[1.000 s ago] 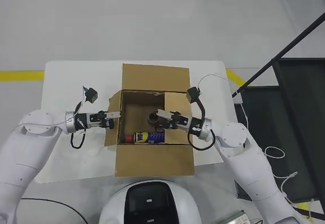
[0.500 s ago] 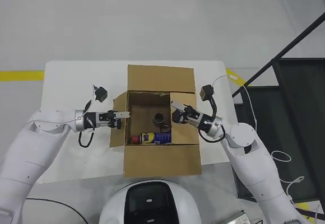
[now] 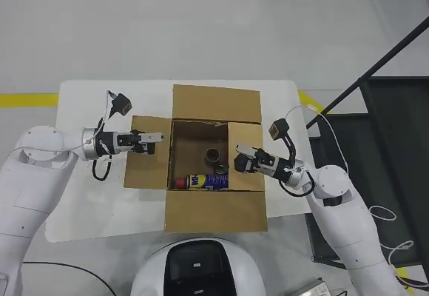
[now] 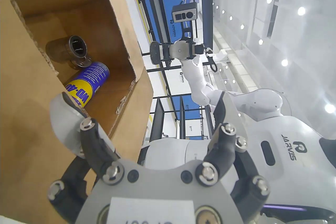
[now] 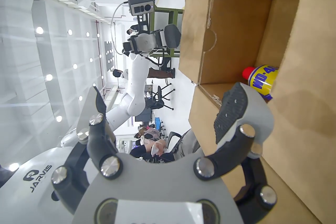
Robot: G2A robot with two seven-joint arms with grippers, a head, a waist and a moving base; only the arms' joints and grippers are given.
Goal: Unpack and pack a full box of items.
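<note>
An open cardboard box (image 3: 216, 103) stands mid-table with three flaps spread outward and the right flap folded in over it. Inside lie a blue and yellow spray can (image 3: 200, 180) with a red cap and a dark metal flanged cylinder (image 3: 211, 156). My left gripper (image 3: 155, 138) is open over the left flap (image 3: 146, 166), near the box's edge. In the left wrist view the left gripper (image 4: 147, 114) has one finger against that flap, with the can (image 4: 86, 84) and cylinder (image 4: 69, 50) beyond. My right gripper (image 3: 239, 161) is open above the right flap (image 3: 245, 140). The right gripper (image 5: 165, 107) has one finger at the flap; the can (image 5: 262, 78) shows past it.
The white table (image 3: 96, 207) has bare room left of the box and a narrow strip on the right. A black metal rack (image 3: 392, 133) stands just off the table's right edge. A yellow floor line (image 3: 15, 100) runs behind.
The left flap has been pushed from upright to lying outward. The right gripper drew back out of the box to the right flap; the left gripper shifted up along the left flap.
</note>
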